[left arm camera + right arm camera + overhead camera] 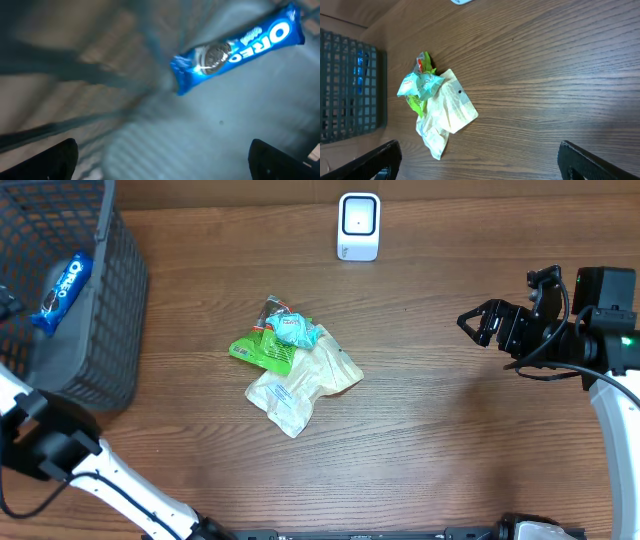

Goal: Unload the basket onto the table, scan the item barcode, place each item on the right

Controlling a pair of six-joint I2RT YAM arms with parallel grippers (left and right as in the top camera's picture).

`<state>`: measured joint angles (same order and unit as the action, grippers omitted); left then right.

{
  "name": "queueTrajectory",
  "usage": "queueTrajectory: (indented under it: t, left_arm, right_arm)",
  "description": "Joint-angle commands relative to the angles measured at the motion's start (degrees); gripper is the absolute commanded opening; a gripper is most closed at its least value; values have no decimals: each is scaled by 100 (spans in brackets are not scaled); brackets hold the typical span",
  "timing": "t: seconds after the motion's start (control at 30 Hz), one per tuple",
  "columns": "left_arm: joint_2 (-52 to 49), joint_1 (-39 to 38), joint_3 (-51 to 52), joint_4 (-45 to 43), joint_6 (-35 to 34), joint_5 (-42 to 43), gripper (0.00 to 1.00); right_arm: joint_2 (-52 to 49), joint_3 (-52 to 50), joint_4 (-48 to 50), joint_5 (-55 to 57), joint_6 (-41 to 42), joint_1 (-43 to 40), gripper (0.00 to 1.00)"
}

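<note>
A blue Oreo pack (62,290) lies inside the dark mesh basket (115,300) at the far left. In the left wrist view the Oreo pack (235,47) lies ahead of my left gripper (162,152), which is open and holds nothing. A white barcode scanner (359,226) stands at the table's back centre. Mid-table lies a pile of snack packets: a cream one (300,385), a green one (260,350) and a teal one (293,330). My right gripper (480,323) hovers open at the right, pointing towards the pile (447,107), well short of it.
The basket wall (350,90) stands beyond the pile in the right wrist view. Bare wooden table (440,430) lies between the pile and my right arm. My left arm's white links (120,485) cross the front left corner.
</note>
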<state>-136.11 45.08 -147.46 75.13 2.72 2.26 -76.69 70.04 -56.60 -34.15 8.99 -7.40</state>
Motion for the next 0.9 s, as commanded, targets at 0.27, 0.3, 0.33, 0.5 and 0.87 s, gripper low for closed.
queueTrajectory:
  t: [0.27, 0.3, 0.33, 0.5, 0.87]
  left_arm:
    - [-291, -767, -85, -793, 772, -22, 100]
    - [-291, -844, -83, -905, 918, -48, 100]
    - [-299, -909, -83, -1008, 1008, -98, 100]
    - [-446, -1163, -26, -1853, 1386, -461, 100]
    - [-1561, -1193, 0, -2846, 1552, -461, 100]
  right_arm:
    - [4, 160, 68, -48, -44, 33, 100]
    - [4, 160, 68, -48, -44, 33, 100]
    - [4, 160, 66, -48, -44, 33, 100]
    - [4, 160, 52, -48, -44, 33, 100]
    - [4, 160, 52, -46, -46, 33, 100]
